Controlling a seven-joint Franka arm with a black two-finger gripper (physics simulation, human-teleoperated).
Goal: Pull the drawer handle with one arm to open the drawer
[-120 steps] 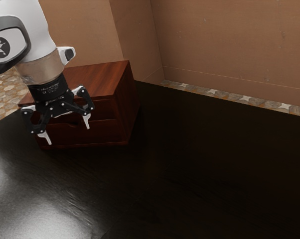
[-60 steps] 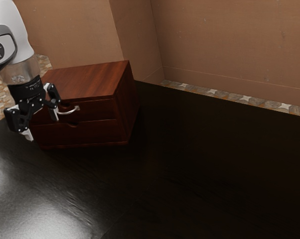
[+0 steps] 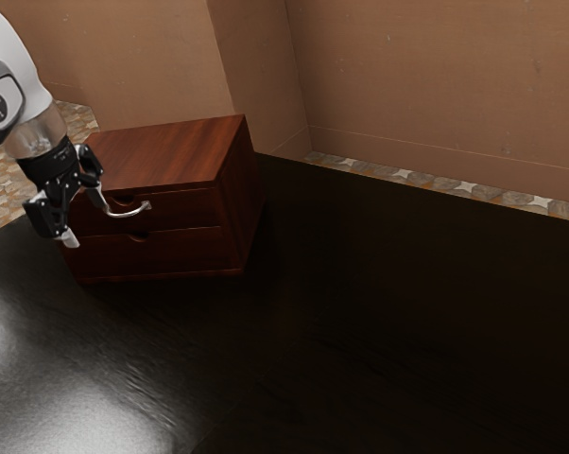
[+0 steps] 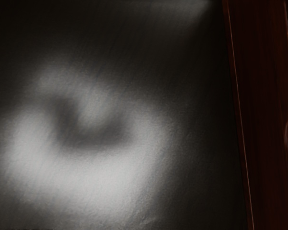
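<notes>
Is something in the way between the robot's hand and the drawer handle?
Nothing visible is in the way. The open hand is right next to the silver handle on the top drawer, toward the exterior view's left, with no object between them.

Arm (image 3: 10,85) cut off by exterior view's left edge. Handle (image 3: 131,210) near end hidden behind gripper (image 3: 83,216); contact there not discernible. In wrist view, cabinet (image 4: 268,120) cut off by edge, table (image 4: 110,143) glare blurred.

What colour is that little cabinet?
The cabinet is reddish-brown polished wood, clearest in the exterior view.
</notes>
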